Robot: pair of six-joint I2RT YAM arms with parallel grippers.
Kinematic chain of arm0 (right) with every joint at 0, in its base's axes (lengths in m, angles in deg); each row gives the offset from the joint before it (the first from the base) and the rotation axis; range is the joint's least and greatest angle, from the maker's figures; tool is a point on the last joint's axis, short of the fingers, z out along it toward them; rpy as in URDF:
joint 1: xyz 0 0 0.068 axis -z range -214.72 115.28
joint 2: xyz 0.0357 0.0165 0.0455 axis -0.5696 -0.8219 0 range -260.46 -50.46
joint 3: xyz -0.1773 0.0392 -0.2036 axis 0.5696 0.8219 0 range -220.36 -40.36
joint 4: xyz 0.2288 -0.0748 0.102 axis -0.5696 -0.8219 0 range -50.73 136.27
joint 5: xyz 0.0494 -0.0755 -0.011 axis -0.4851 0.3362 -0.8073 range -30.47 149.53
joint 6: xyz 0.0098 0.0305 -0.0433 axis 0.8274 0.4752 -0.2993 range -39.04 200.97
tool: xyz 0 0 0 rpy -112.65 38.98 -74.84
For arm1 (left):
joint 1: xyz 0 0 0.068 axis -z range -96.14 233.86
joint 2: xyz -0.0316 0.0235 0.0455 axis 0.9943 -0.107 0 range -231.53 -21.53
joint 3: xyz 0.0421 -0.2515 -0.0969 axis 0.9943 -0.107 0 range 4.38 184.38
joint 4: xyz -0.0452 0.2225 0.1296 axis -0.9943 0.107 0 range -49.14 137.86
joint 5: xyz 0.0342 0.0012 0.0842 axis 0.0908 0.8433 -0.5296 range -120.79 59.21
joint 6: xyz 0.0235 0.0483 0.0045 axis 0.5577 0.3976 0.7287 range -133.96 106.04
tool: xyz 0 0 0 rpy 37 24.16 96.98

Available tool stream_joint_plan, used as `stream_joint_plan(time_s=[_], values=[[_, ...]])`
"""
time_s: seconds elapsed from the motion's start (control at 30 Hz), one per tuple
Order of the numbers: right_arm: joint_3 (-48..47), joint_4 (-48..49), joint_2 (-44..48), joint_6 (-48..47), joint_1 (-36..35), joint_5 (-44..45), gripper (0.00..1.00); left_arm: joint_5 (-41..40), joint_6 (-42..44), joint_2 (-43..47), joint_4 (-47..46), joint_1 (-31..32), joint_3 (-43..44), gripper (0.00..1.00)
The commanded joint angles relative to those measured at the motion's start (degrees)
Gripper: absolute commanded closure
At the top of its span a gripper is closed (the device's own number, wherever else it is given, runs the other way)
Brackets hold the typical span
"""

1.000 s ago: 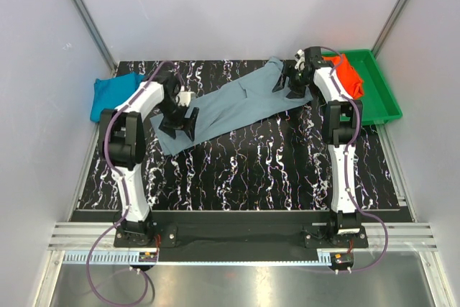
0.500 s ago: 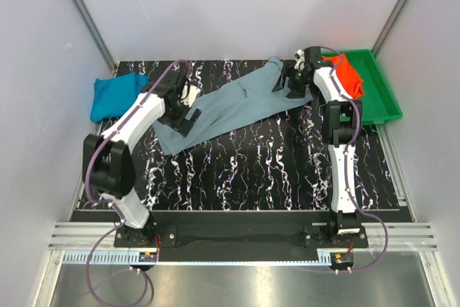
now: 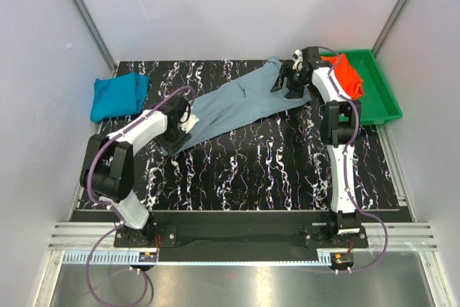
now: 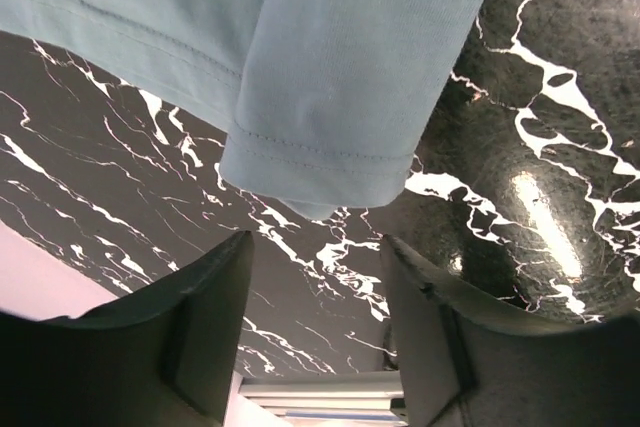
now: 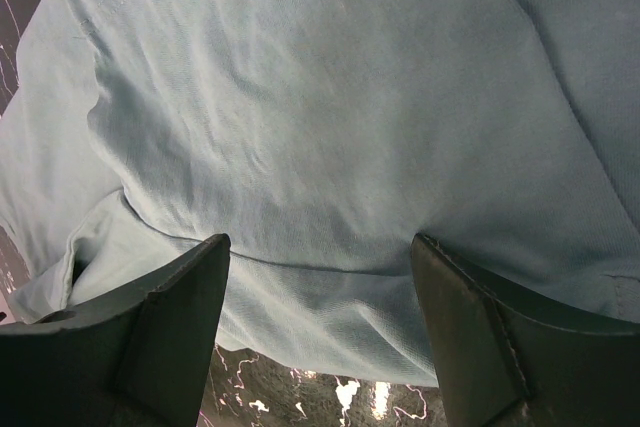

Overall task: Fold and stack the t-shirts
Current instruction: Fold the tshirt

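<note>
Grey-blue shirt (image 3: 241,104) runs diag. btwn grippers: sleeve hem just ahead of left gripper (image 4: 313,244), jaws apart & empty; right gripper (image 5: 320,242), also agape, sits over other end.

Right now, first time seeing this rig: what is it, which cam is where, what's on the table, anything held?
Two robot arms bolted at the near edge of a black marbled table, each ending in a two-finger gripper. One picture looks down from above and behind them; the other two come from cameras on the wrists, looking past their own fingers. A grey-blue t-shirt lies spread across the table, a teal-blue t-shirt sits folded far left, an orange-red t-shirt lies in a green tray far right. The left gripper is open at a hemmed edge of the grey-blue one, the right gripper open over its other end. Nothing is held.
</note>
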Motion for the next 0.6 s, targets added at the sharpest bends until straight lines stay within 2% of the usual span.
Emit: stream_joint_plan(time_s=[0.0, 0.3, 0.57], values=[[-0.04, -0.84, 0.89, -0.81, -1.31, 1.01, 0.19, -1.26, 1.60, 0.36, -2.10, 0.24, 0.60, 0.43], [-0.04, -0.84, 0.63, -0.81, -1.31, 1.18, 0.19, 1.73, -0.24, -0.78, -0.17, 3.48, 0.07, 0.38], [-0.22, -1.02, 0.54, -1.07, -1.31, 1.27, 0.19, 2.88, -1.48, -3.85, 0.36, 6.48, 1.30, 0.38]])
